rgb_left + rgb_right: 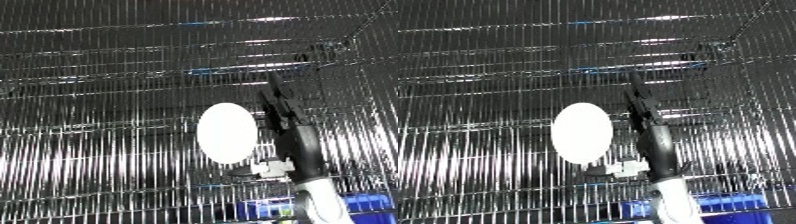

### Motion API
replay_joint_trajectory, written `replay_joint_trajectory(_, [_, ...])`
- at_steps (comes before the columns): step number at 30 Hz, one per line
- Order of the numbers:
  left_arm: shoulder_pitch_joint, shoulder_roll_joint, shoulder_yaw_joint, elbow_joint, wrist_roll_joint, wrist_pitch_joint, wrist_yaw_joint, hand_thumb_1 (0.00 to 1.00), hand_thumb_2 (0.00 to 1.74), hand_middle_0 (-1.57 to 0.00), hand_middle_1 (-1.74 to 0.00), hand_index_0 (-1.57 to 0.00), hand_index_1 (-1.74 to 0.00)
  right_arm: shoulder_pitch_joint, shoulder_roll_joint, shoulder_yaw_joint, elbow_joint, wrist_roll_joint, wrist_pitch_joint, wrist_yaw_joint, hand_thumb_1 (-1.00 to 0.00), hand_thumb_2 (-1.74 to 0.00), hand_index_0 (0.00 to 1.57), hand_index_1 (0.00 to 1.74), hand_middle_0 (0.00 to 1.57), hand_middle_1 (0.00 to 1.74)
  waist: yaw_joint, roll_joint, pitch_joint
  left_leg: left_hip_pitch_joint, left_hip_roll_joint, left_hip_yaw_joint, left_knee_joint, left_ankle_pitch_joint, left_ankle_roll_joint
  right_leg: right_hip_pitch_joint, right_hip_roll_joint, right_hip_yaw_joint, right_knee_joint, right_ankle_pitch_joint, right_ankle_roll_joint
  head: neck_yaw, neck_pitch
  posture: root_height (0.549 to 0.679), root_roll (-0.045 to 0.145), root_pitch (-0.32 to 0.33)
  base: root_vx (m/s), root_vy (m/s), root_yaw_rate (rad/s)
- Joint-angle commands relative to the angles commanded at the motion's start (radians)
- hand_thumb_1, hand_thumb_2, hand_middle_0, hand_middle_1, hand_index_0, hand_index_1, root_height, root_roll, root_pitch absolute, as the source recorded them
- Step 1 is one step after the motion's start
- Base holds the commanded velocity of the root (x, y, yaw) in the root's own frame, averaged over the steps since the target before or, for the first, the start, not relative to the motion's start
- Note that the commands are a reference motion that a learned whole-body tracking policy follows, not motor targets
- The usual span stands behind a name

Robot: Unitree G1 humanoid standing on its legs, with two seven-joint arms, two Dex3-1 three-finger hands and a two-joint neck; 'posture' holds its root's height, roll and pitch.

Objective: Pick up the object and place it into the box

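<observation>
A smooth white oval object (pixel 227 132) is in front of a wire-mesh rack, far nearer to me than the mesh behind it. My right hand (pixel 282 120) rises from the lower edge on a white and silver forearm (pixel 322 202). The hand is seen edge-on against the object's right side, with its black fingers (pixel 274 97) reaching up past the object's top and its grip still open. The thumb sticks out to the left just below the object. A blue bin (pixel 366 202) shows through the mesh at the bottom right. My left hand is in neither view.
Shiny wire-mesh shelving (pixel 107 75) fills both views, with horizontal shelf rails (pixel 249 67) crossing the upper half. A sloping wire edge (pixel 373 22) runs across the top right corner. Blue parts (pixel 638 212) lie behind the mesh beside the forearm.
</observation>
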Motion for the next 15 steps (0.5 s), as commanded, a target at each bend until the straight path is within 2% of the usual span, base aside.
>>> replay_joint_trajectory(5, [-0.008, -0.005, -0.006, 0.002, -0.003, -0.006, 0.001, 1.00, 1.74, -1.57, -1.74, -1.57, -1.74, -0.043, 0.009, 0.022, 0.028, 0.012, 0.012, 0.016, -0.30, -0.52, 0.47, 0.52, 0.47, 0.52, 0.007, 0.005, 0.000, -0.006, -0.004, 0.001, -0.001, 0.001, 0.0017, -0.005, 0.0010, -0.002, -0.002, 0.000, -0.0031, 0.014, 0.021, 0.575, 0.049, 0.204, -0.014, 0.009, 0.014])
replay_joint_trajectory(6, [-0.008, -0.005, -0.006, 0.002, -0.003, -0.006, 0.001, 1.00, 1.74, -1.57, -1.74, -1.57, -1.74, -0.043, 0.009, 0.022, 0.028, 0.012, 0.012, 0.016, -0.30, -0.52, 0.47, 0.52, 0.47, 0.52, 0.007, 0.005, 0.000, -0.006, -0.004, 0.001, -0.001, 0.001, 0.0017, -0.005, 0.0010, -0.002, -0.002, 0.000, -0.0031, 0.014, 0.021, 0.575, 0.049, 0.204, -0.014, 0.006, 0.017])
replay_joint_trajectory(7, [-0.010, -0.006, -0.010, 0.001, -0.004, -0.011, 0.001, 1.00, 1.74, -1.57, -1.74, -1.57, -1.74, -0.056, 0.013, 0.028, 0.033, 0.012, 0.016, 0.020, -0.40, -0.70, 0.63, 0.70, 0.63, 0.70, 0.009, 0.007, 0.000, -0.007, -0.006, 0.001, -0.004, 0.002, 0.0022, -0.006, 0.0020, -0.002, -0.003, 0.001, -0.0036, 0.021, 0.025, 0.575, 0.049, 0.207, -0.021, 0.006, 0.014])
replay_joint_trajectory(11, [-0.014, -0.010, -0.016, 0.001, -0.004, -0.017, 0.001, 1.00, 1.74, -1.57, -1.74, -1.57, -1.74, -0.071, 0.021, 0.040, 0.041, 0.003, 0.021, 0.023, -0.60, -1.04, 0.94, 1.04, 0.94, 1.04, 0.011, 0.008, 0.000, -0.006, -0.007, 0.001, -0.010, 0.005, 0.0020, -0.006, 0.0048, -0.002, -0.007, 0.003, -0.0037, 0.027, 0.034, 0.576, 0.049, 0.209, -0.024, 0.003, 0.016])
replay_joint_trajectory(12, [-0.014, -0.010, -0.016, 0.001, -0.004, -0.017, 0.001, 1.00, 1.74, -1.57, -1.74, -1.57, -1.74, -0.071, 0.021, 0.040, 0.041, 0.003, 0.021, 0.023, -0.60, -1.04, 0.94, 1.04, 0.94, 1.04, 0.011, 0.008, 0.000, -0.006, -0.007, 0.001, -0.010, 0.005, 0.0020, -0.006, 0.0048, -0.002, -0.007, 0.003, -0.0037, 0.027, 0.034, 0.576, 0.049, 0.209, -0.024, 0.001, 0.015])
replay_joint_trajectory(13, [-0.016, -0.011, -0.017, 0.002, -0.003, -0.017, 0.001, 1.00, 1.74, -1.57, -1.74, -1.57, -1.74, -0.074, 0.022, 0.042, 0.044, 0.001, 0.022, 0.024, -0.65, -1.13, 1.02, 1.13, 1.02, 1.13, 0.012, 0.008, 0.000, -0.005, -0.008, 0.001, -0.012, 0.006, 0.0020, -0.005, 0.0052, -0.002, -0.008, 0.004, -0.0035, 0.029, 0.035, 0.576, 0.050, 0.209, -0.026, -0.001, 0.011])
replay_joint_trajectory(14, [-0.020, -0.013, -0.016, 0.002, -0.003, -0.016, 0.000, 1.00, 1.74, -1.57, -1.74, -1.57, -1.74, -0.078, 0.022, 0.044, 0.049, -0.001, 0.024, 0.023, -0.75, -1.30, 1.18, 1.30, 1.18, 1.30, 0.011, 0.007, 0.000, -0.001, -0.008, 0.001, -0.016, 0.008, 0.0021, -0.003, 0.0056, -0.002, -0.012, 0.006, -0.0029, 0.032, 0.035, 0.577, 0.049, 0.208, -0.029, -0.004, -0.001])
replay_joint_trajectory(15, [-0.020, -0.013, -0.016, 0.002, -0.003, -0.016, 0.000, 1.00, 1.74, -1.57, -1.74, -1.57, -1.74, -0.078, 0.022, 0.044, 0.049, -0.001, 0.024, 0.023, -0.75, -1.30, 1.18, 1.30, 1.18, 1.30, 0.011, 0.007, 0.000, -0.001, -0.008, 0.001, -0.016, 0.008, 0.0021, -0.003, 0.0056, -0.002, -0.012, 0.006, -0.0029, 0.032, 0.035, 0.577, 0.049, 0.208, -0.029, -0.004, -0.001])
